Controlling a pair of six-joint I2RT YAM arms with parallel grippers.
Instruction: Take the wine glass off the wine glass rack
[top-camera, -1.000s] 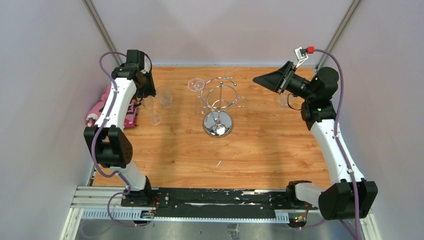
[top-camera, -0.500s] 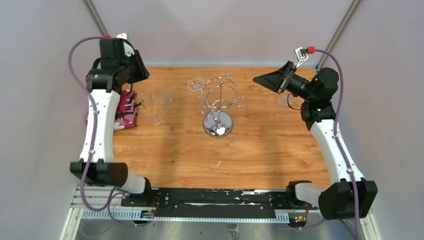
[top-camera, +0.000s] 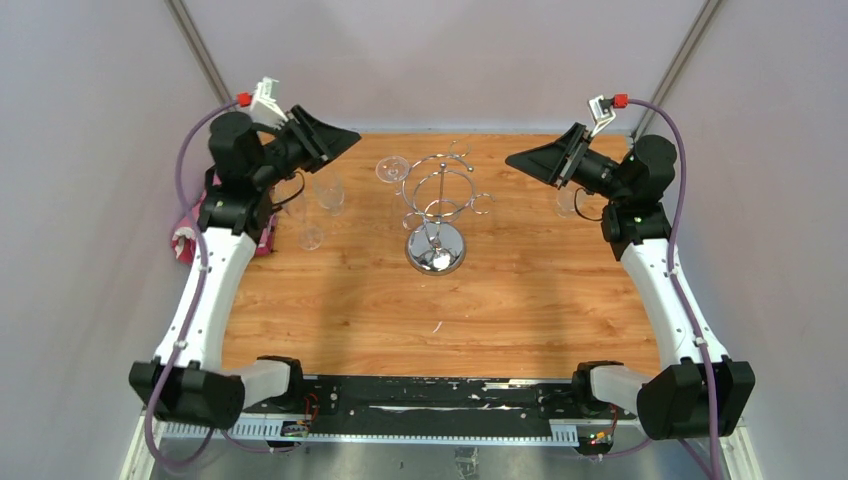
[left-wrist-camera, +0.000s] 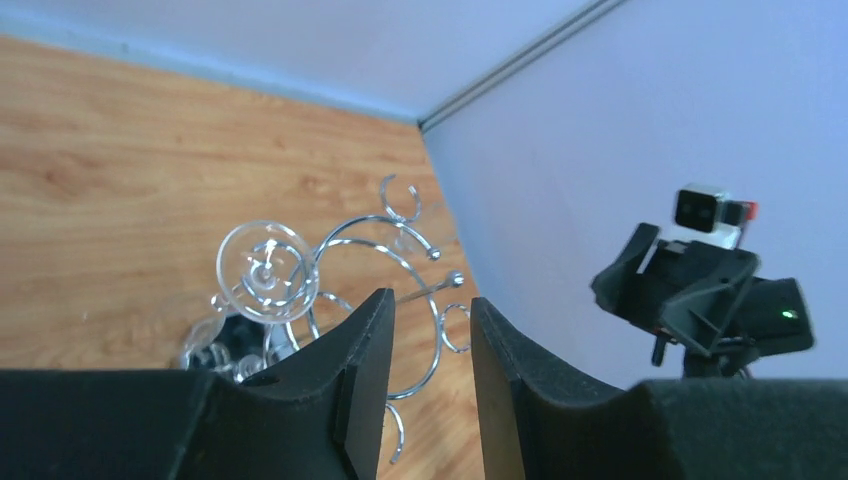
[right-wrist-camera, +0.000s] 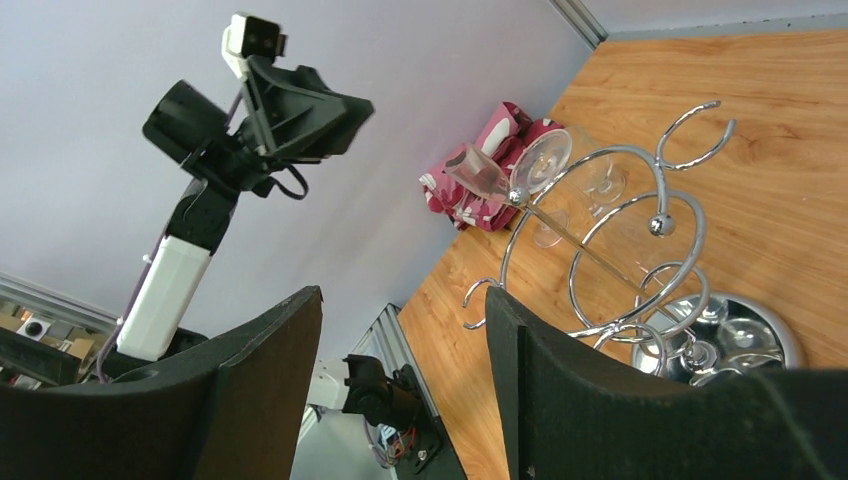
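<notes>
The chrome wine glass rack (top-camera: 437, 205) stands on its round mirror base (top-camera: 436, 251) at the middle back of the table. A clear wine glass (top-camera: 392, 168) hangs upside down from a hook arm on the rack's left side, foot uppermost. In the left wrist view that glass's foot (left-wrist-camera: 267, 272) shows left of the rack wires (left-wrist-camera: 404, 255). My left gripper (top-camera: 348, 139) is raised left of the rack, pointing at it, open and empty, apart from the glass. My right gripper (top-camera: 517, 158) hovers right of the rack, open wide and empty.
Two clear glasses (top-camera: 328, 190) (top-camera: 309, 226) stand on the table left of the rack. Another glass (top-camera: 567, 201) stands under the right wrist. A pink cloth (top-camera: 188, 236) lies at the left edge. The walls are close on three sides.
The left arm lifted away from the glasses on the left and swung its gripper round to point right toward the rack. The right arm has not moved.
</notes>
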